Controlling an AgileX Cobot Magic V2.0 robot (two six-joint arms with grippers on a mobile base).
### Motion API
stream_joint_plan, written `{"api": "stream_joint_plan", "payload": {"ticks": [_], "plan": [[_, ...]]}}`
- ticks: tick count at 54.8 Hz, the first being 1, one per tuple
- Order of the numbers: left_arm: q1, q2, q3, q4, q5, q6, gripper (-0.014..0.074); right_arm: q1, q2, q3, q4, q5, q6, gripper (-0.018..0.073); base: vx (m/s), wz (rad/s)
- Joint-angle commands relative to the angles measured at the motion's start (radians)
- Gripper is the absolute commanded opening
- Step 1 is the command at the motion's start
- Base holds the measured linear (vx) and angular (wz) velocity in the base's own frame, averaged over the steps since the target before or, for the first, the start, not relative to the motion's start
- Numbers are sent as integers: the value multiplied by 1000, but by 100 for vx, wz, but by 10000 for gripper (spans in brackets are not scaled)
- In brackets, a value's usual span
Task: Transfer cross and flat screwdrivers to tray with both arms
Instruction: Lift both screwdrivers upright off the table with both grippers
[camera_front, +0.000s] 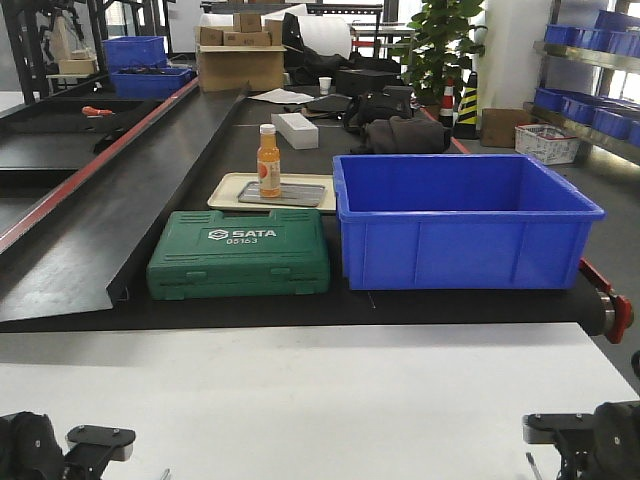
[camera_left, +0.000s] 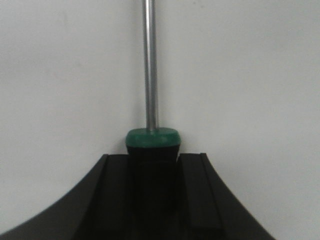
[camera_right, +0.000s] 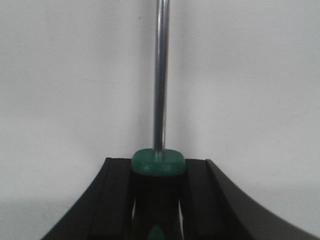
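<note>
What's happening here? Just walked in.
Left claw is shut on the left screwdriver by its handle, and right claw on the right screwdriver. Both shafts point out over the white table. The grey tray sits behind the green case, with a bottle standing on it. Neither screwdriver is in it yet.

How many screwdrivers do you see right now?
2. One screwdriver sits clamped in the left claw, the other screwdriver in the right claw. More may hide in the green case.
</note>
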Motion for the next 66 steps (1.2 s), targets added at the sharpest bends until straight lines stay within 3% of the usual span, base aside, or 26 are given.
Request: {"api": "stream_joint_plan", "payload": {"ticks": [1, 10, 18, 29, 40, 46, 66], "plan": [[-4, -77, -15, -12, 20, 0, -3, -3, -125, -22, -1, -22, -42, -11, 0, 0], [-4, -187, -15, -12, -10, 0, -3, -3, -274, -22, 28, -15, -95, -11, 0, 0], [-4, -333, -15, -22, -71, -4, -3, -3, -412, -22, 112, -13, -140, -11, 0, 0], [-4, -558, -15, -39, -156, -14, -3, -3, -609, -22, 339, -15, -373, -11, 0, 0], [-4, -774, -14, -39, -158, -61, -2, -3, -750, -49, 563, 20, -575, -11, 0, 0], [-4, -866, -14, -37, -182, -66, 0, -3, -784, -93, 637, 45, -614, -9, 0, 0], [-4, -927, -14, -32, -164, -66, 1, -4, -795, -126, 662, 72, -633, -8, 0, 0]]}}
